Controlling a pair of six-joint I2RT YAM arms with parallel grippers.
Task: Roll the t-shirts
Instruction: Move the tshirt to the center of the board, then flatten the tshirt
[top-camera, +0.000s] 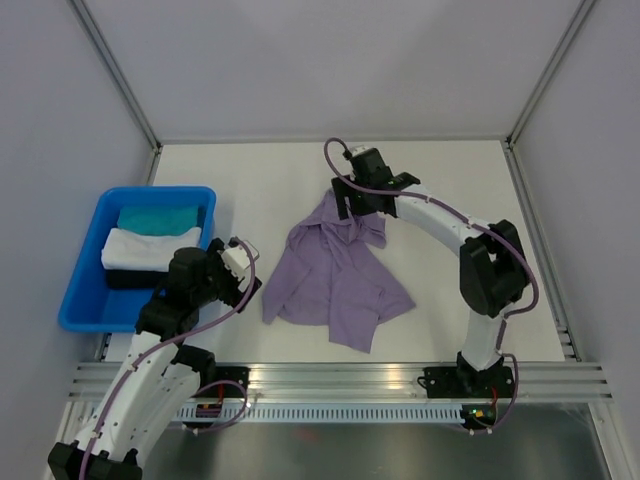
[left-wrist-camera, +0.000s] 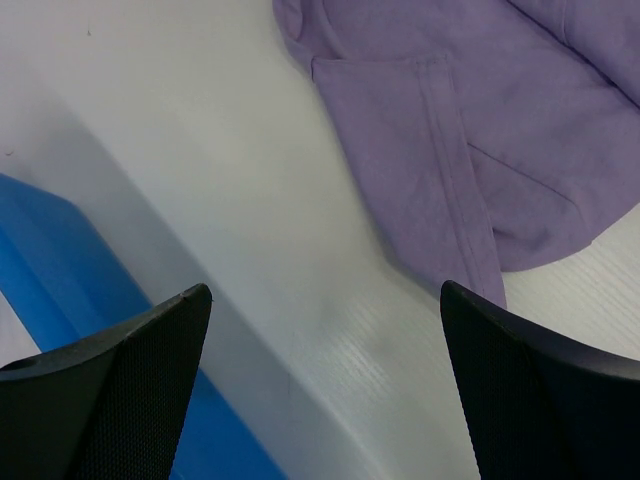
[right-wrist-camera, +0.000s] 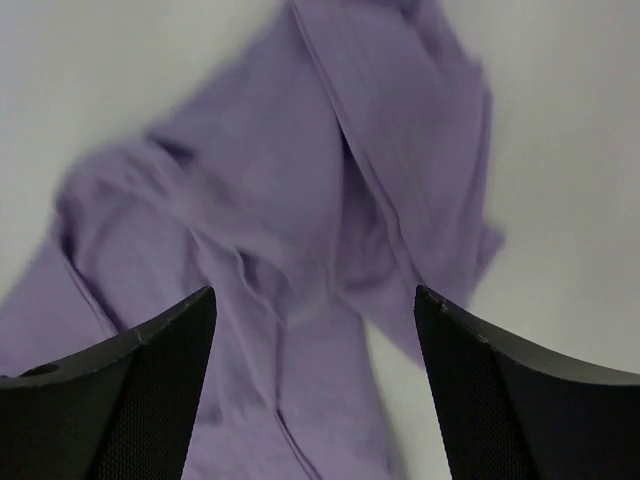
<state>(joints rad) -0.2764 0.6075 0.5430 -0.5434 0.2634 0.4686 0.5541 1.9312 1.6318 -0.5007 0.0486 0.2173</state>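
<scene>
T-shirt crumpled and twisted mid-worktop, folds overlapping, one sleeve toward the bin. Right jaws wide open just above its far end, gripping nothing. Left jaws wide open too, empty, over bare worktop between bin and shirt.

Likely trouble: a lopsided, loose bundle if rolled from this heap; better flattened first. Whole shirt dragged rather than spread if several layers pinched at once. Possible sliding of thin fabric on the smooth surface.

White, smooth worktop; metal rail along near edge; pale walls with aluminium posts on three sides.
</scene>
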